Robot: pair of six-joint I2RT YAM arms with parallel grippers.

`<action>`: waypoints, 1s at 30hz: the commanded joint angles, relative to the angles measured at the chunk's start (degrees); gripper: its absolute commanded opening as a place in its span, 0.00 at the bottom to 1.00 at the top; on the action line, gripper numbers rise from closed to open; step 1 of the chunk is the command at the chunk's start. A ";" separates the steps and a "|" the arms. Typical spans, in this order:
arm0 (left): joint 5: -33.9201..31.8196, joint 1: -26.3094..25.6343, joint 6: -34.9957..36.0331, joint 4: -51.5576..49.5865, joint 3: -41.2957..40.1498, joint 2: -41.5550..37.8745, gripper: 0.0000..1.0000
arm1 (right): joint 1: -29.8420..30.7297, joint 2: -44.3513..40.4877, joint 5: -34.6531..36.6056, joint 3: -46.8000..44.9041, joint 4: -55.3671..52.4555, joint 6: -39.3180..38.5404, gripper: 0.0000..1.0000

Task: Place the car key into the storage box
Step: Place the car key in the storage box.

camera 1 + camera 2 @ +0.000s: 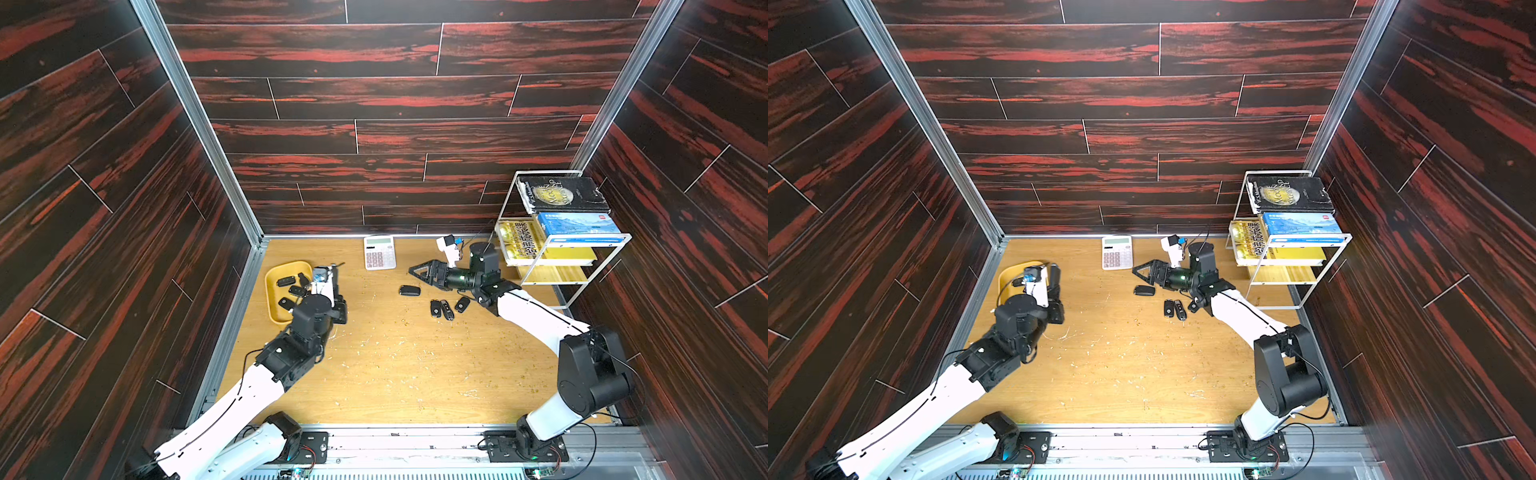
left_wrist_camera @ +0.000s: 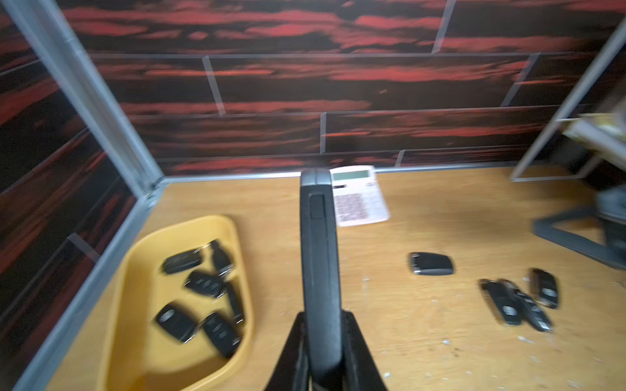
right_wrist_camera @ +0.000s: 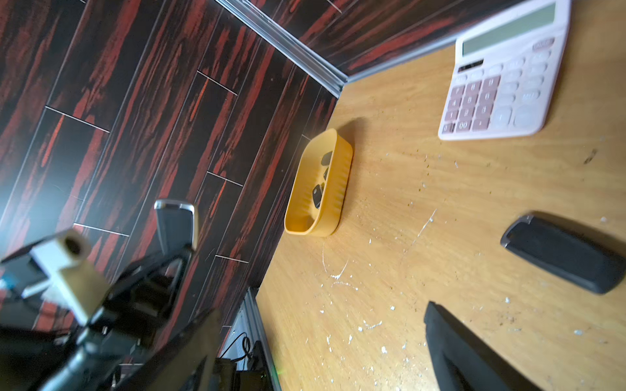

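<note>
Yellow storage box (image 1: 273, 291): several keys inside. Just right of the box, the left gripper (image 2: 321, 316) pinches a car key (image 2: 318, 237) upright, off the table and not yet over the rim. Step judged: carrying to the box. Next move calls for shifting over the rim, then releasing. Farther right of the box: four loose keys (image 1: 446, 309); the right gripper (image 1: 415, 272) is spread, empty, near them.

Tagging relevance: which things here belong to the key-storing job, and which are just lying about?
Job: car key in left gripper; yellow storage box; four loose car keys on table.
Lying about: white calculator; wire book rack; books.
</note>
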 commanded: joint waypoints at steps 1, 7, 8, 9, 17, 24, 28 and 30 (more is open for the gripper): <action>3.28 5.95 -1.14 -8.43 3.09 1.04 0.09 | -0.13 0.20 -2.23 -2.32 4.39 0.82 0.99; 15.63 18.65 -3.50 -10.19 6.64 6.72 0.10 | -0.26 -1.98 -3.19 -5.80 4.92 0.26 0.99; 16.98 20.47 -3.54 -10.91 7.61 7.86 0.10 | -0.30 -2.22 -3.29 -6.14 4.92 0.16 0.99; 18.35 22.29 -3.24 -11.82 8.89 9.65 0.09 | -0.35 -2.50 -3.44 -6.49 4.92 0.07 0.98; 21.65 29.82 -1.00 -16.99 18.94 22.46 0.07 | -0.97 -3.83 -4.48 -10.37 7.02 0.59 0.99; 23.20 33.87 -0.14 -15.78 22.84 31.61 0.06 | -1.06 -4.50 -5.81 -14.01 10.14 1.39 0.99; 22.07 34.78 0.29 -15.81 23.30 35.67 0.07 | -1.22 -4.74 -6.69 -16.04 12.09 2.01 0.98; 21.75 35.46 0.15 -15.94 23.49 37.28 0.07 | -1.47 -4.84 -7.05 -16.83 12.79 2.17 0.99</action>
